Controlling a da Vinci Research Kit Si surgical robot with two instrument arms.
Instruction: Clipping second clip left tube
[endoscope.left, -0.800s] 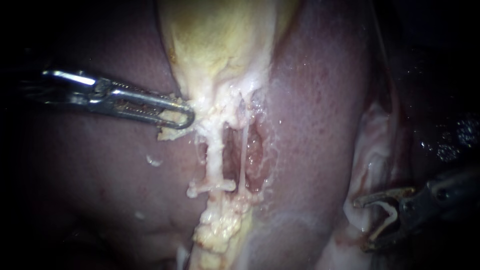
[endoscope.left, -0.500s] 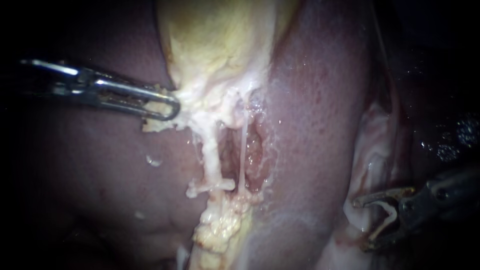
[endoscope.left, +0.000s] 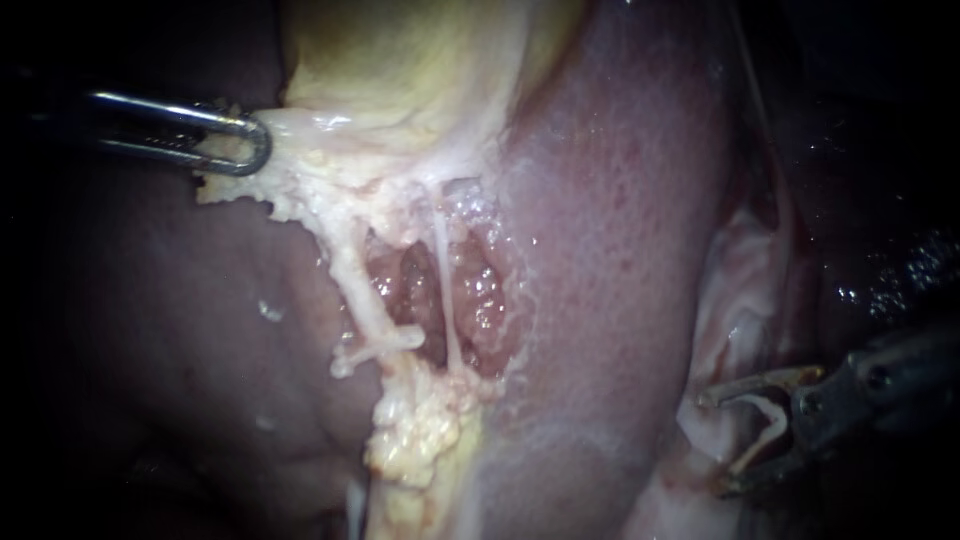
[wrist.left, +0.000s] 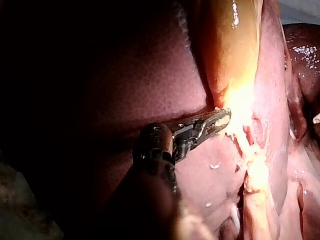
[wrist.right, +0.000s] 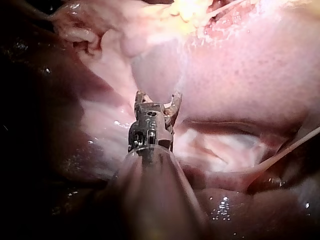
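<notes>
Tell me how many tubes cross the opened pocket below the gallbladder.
2. The thicker left tube runs along the left edge of the pocket, with a clip near its lower end. The thin right tube crosses the pocket's middle. More may be hidden under tissue.

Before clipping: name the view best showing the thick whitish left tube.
Endoscope view: the thick whitish left tube lies bare, full length. Left wrist view shows only glare there; right wrist view barely catches that area.
</notes>
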